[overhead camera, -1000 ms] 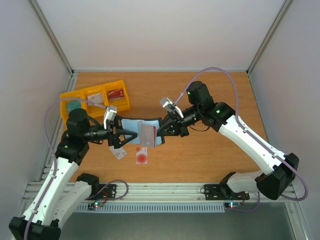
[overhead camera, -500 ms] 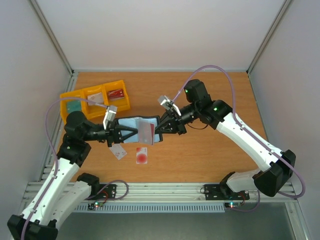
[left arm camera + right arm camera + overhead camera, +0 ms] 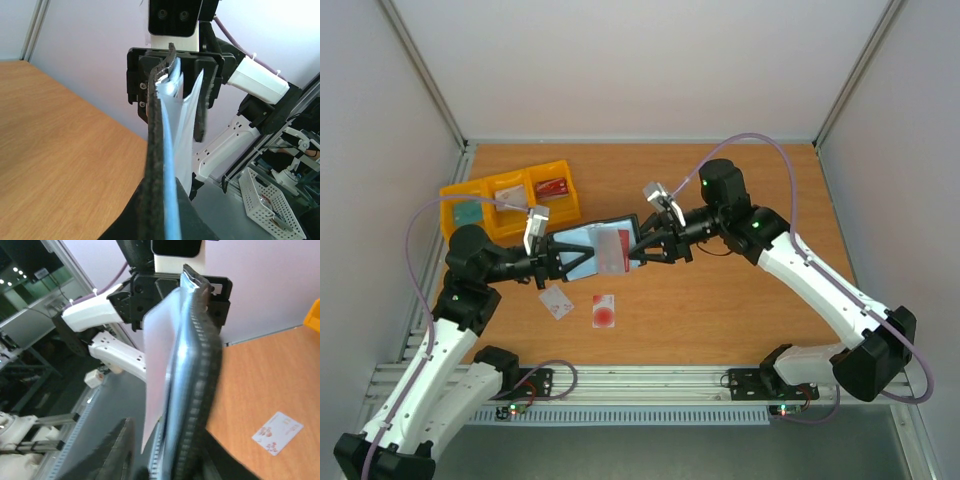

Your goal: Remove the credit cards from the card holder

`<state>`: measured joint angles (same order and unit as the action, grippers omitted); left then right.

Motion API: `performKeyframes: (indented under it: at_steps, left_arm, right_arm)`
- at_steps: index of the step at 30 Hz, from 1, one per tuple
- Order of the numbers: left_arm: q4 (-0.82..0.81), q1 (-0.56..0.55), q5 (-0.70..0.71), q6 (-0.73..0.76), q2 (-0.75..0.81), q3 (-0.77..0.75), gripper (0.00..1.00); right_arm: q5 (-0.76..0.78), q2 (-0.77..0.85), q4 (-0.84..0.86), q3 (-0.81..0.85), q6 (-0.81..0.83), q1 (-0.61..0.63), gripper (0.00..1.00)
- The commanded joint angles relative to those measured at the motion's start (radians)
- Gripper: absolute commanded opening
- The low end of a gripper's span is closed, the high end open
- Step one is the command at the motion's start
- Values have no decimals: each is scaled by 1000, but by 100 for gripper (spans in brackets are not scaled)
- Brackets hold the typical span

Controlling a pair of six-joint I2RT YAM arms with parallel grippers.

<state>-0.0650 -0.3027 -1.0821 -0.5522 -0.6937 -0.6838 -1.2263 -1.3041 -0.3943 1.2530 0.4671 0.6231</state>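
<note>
The black card holder [image 3: 582, 243] hangs open in the air between both arms, its grey-blue pockets facing up. A dark red credit card [image 3: 613, 250] sticks out of a pocket. My left gripper [image 3: 556, 262] is shut on the holder's left edge [image 3: 157, 150], pinched between the fingers [image 3: 131, 220]. My right gripper [image 3: 645, 250] is at the right edge. Its jaws stand open around the holder [image 3: 192, 380] and its pale plastic sleeve, with one finger [image 3: 122, 440] apart from the sleeve. Two credit cards lie on the table: one with a red circle [image 3: 604, 310], one with small red marks [image 3: 557, 302].
Yellow bins [image 3: 510, 200] with small cards inside stand at the back left of the wooden table [image 3: 740, 300]. The marked card [image 3: 277, 432] lies on the wood below the holder. Grey walls close in the left and right sides.
My left gripper has shut on the holder's left edge. My right gripper's jaws have parted. The holder has shifted a little toward the back of the table.
</note>
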Motion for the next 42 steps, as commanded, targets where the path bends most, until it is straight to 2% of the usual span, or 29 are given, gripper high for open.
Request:
performKeyframes:
  at_steps: [1, 7, 10, 11, 12, 13, 14, 15, 18, 20, 21, 24, 27, 29, 31, 34, 38, 42]
  left_arm:
    - [-63, -2, 10, 7, 16, 11, 0]
    - [-62, -2, 8, 5, 21, 20, 0]
    - [-22, -3, 51, 28, 23, 23, 0]
    - [27, -2, 99, 47, 23, 17, 10]
    - [106, -2, 198, 80, 28, 0, 41]
    - [179, -2, 276, 115, 29, -16, 57]
    - [235, -2, 345, 179, 34, -31, 66]
    - [279, -2, 425, 218, 38, -43, 71]
    - [372, 0, 622, 339, 48, -65, 76]
    - [387, 0, 668, 389, 49, -68, 76]
    - [387, 0, 657, 406, 49, -67, 75]
    - [340, -1, 505, 391, 50, -50, 68]
    - [206, 0, 289, 303, 44, -14, 62]
    - [104, -5, 180, 201, 36, 7, 61]
    - [86, -5, 175, 149, 28, 6, 59]
    - [146, -5, 240, 155, 28, 3, 49]
    - [254, -2, 237, 181, 46, 9, 49]
    - [320, 7, 208, 210, 77, 6, 49]
  right_arm:
    - [43, 13, 199, -44, -136, 7, 22]
    - [5, 7, 268, -51, -180, 6, 3]
    - [56, 2, 265, -50, -206, 7, 1]
    - [98, 1, 237, -44, -204, 7, 1]
    - [172, -1, 192, -30, -193, 7, 1]
    - [263, -2, 126, -12, -176, 7, 1]
    - [365, -9, 57, 11, -164, 7, 1]
    - [500, -17, -14, 38, -154, 6, 1]
    - [923, -59, -233, 141, -163, 7, 1]
    - [1154, -93, -346, 196, -186, 7, 1]
    - [1208, -108, -387, 216, -190, 8, 1]
    - [1309, -152, -459, 257, -197, 26, 1]
    - [1388, -205, -512, 307, -179, 82, 1]
    - [1276, -222, -503, 325, -141, 97, 1]
    - [1046, -201, -418, 284, -106, 99, 1]
    - [719, -139, -274, 205, -66, 99, 1]
    - [371, -90, -149, 131, -25, 99, 1]
    - [193, -45, -102, 89, 10, 99, 1]
